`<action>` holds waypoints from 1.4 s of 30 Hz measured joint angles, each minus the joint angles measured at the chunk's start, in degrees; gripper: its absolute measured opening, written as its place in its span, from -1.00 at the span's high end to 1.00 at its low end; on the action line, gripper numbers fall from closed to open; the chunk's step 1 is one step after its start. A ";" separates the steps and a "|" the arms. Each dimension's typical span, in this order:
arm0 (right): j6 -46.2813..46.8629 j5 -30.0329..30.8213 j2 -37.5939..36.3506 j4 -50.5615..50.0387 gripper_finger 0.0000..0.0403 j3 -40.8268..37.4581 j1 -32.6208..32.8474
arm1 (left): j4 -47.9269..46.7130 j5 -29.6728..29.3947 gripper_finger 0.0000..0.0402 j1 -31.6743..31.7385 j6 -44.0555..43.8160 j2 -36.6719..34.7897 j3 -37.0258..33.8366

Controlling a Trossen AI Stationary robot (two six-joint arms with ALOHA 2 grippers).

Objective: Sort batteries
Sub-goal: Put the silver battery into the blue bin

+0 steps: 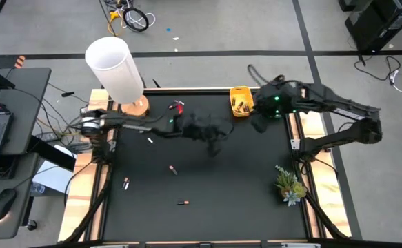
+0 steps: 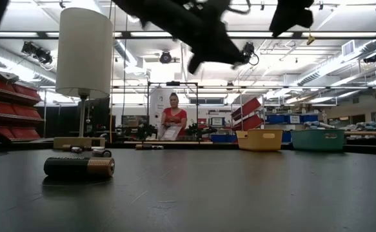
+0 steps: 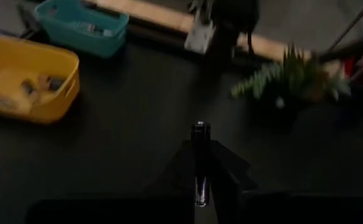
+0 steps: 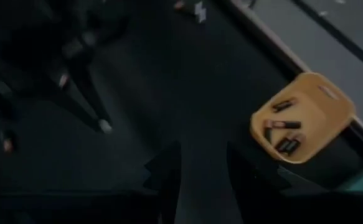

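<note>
Left pincer [image 3: 200, 180] clamped a slim dark cylindrical battery [image 3: 200, 163]
Right pincer [image 4: 200, 171] hung with fingers apart beside the yellow plastic tray [image 4: 306, 118]

Two dark jointed arms, black cabling, green light on the right arm's wrist [image 1: 277, 98].

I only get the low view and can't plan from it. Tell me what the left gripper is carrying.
Observer: The left gripper is shut on a thin dark cylindrical battery.
Operator: Report the right gripper.
Observer: The right gripper is open and empty, near the yellow plastic tray.
Operator: Say what that tray holds.
Observer: Several dark batteries lie in it.
</note>
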 joint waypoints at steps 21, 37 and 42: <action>25.17 3.90 -15.50 28.62 0.32 -28.21 4.33 | 15.24 23.23 0.83 13.35 -1.31 9.60 9.64; 14.39 12.54 -12.17 47.32 0.31 -34.07 5.45 | 30.57 23.82 0.83 15.38 -4.90 9.43 9.64; 10.93 14.59 -11.95 49.50 0.32 -34.07 5.41 | 32.24 25.75 0.83 15.32 -4.77 9.45 9.62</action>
